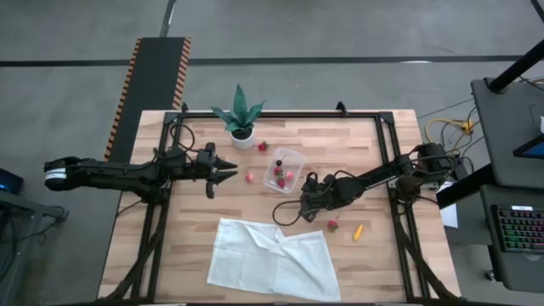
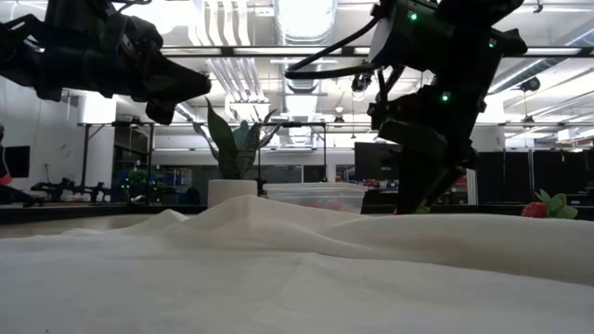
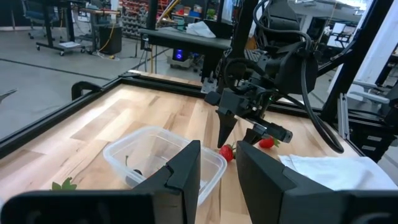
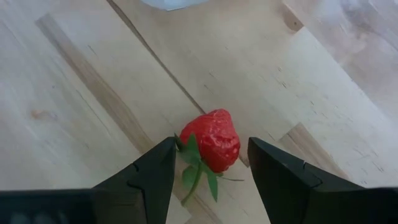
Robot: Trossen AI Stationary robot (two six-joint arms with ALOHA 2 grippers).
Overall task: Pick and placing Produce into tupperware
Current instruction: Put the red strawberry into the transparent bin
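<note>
- The right gripper (image 4: 208,171) hangs with fingers spread around a small red strawberry (image 4: 211,140) on the wooden table (image 1: 340,144); nothing is gripped
- The clear plastic rectangular tupperware (image 1: 284,169) sits nearby; the left gripper (image 1: 223,171) hovers beside it, parted, empty

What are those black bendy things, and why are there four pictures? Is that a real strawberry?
Those are two robot arms with pincers for hands. One picture looks down from above, one peeks level across the table, and two come from little cameras on the arms' wrists.

On the wooden table lie a white cloth, a potted plant, a clear plastic box with some fruit inside, and small fruit pieces scattered around, like an orange piece.

The right gripper is open, its two fingers on either side of a strawberry lying on the table. It has not squeezed it yet. I cannot tell if the fruit is real. The left gripper waits in the air beside the box, holding nothing.
</note>
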